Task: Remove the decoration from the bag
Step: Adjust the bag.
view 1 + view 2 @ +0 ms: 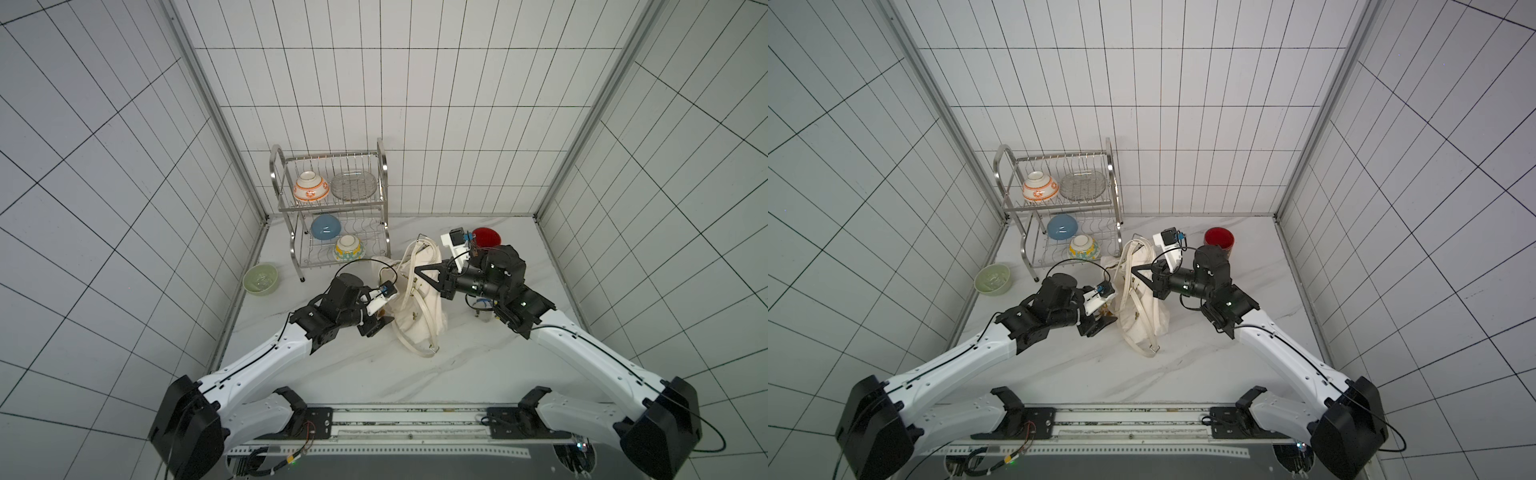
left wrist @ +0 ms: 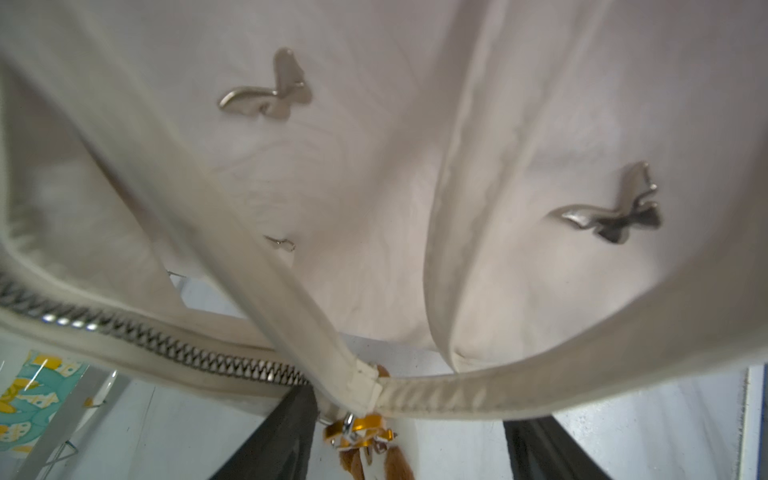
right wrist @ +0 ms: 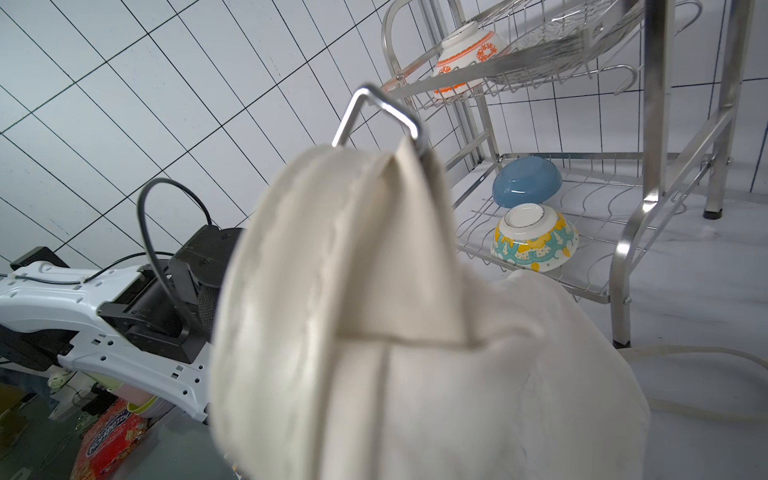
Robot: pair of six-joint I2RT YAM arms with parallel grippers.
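Observation:
The cream-white bag (image 1: 419, 316) (image 1: 1142, 316) stands on the marble table between my two arms, its straps looped down toward the front. My right gripper (image 1: 417, 272) (image 1: 1136, 271) is shut on the bag's upper part and holds it up. Cream fabric (image 3: 415, 374) fills the right wrist view and hides the fingers. The decoration (image 2: 359, 432), a gold clip with a brown furry tuft, hangs from the strap joint by the zipper (image 2: 166, 340). My left gripper (image 2: 409, 432) (image 1: 380, 324) stands open at the bag's left side. The decoration hangs between its dark fingers (image 2: 278, 436), untouched.
A two-tier steel dish rack (image 1: 384, 199) with several bowls stands behind the bag. A green bowl (image 1: 260, 279) sits by the left wall and a red bowl (image 1: 486, 237) at the back right. A glass (image 1: 482, 311) is under the right arm. Metal butterflies (image 2: 270, 93) stud the bag.

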